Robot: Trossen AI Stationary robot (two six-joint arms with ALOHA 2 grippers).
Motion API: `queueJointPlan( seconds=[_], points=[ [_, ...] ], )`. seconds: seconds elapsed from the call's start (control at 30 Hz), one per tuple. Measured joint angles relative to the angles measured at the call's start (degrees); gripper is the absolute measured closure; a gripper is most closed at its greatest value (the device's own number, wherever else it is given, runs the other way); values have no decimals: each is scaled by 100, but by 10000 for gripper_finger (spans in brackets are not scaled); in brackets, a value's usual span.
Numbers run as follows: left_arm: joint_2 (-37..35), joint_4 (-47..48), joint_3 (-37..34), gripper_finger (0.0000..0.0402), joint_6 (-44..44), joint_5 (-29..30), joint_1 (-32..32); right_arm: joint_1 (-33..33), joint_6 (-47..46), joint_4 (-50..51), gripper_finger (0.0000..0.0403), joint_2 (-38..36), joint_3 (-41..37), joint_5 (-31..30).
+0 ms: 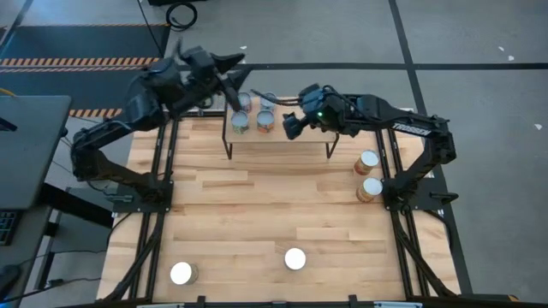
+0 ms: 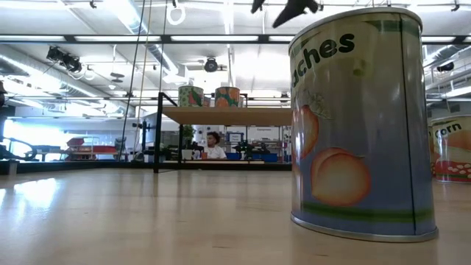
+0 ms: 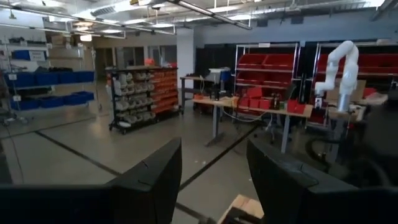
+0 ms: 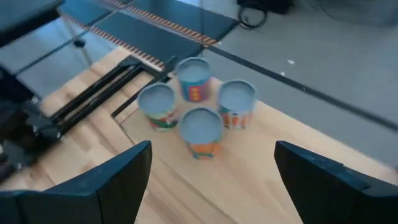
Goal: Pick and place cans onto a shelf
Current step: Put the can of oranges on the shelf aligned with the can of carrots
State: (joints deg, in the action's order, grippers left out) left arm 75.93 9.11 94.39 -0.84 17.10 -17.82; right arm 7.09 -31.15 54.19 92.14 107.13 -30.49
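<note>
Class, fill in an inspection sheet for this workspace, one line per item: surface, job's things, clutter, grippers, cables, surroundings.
Surface: wooden table, mostly bare.
Job's things: four cans clustered at one end of the shelf; two cans at the table's right edge; two white-lidded cans near the front edge, one a peach can close to the low camera.
Clutter: nothing seen.
Grippers: left gripper raised beyond the shelf's left end, fingers apart, empty; right gripper over the shelf beside the four cans, fingers wide apart, empty.
Cables: a coiled cable on the floor behind the table.
Surroundings: workshop floor, storage racks, a white robot arm, a seated person far off.
</note>
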Motion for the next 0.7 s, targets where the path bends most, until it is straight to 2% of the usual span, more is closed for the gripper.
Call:
queueJointPlan(
  seconds=[0.13,0.3,0.37,0.43,0.6,0.7],
  points=[
    [-389,703,7,214,9,5,-2,-9,1013,-708,70,344,0,399],
    [-907,1788,11,214,115,-19,31,-22,2184,-1337,97,947,0,1403],
    [-1100,2329,9,214,294,-112,72,-5,2530,-1502,113,1199,-2,1626],
    [-1252,2752,9,214,404,-245,104,44,2751,-1571,132,1407,-2,1615],
    [-1494,3693,7,214,829,-349,166,302,2768,-1767,190,1663,-2,1042],
    [-1516,4107,7,214,878,-342,166,528,2683,-1711,220,1635,-2,1185]
  ],
)
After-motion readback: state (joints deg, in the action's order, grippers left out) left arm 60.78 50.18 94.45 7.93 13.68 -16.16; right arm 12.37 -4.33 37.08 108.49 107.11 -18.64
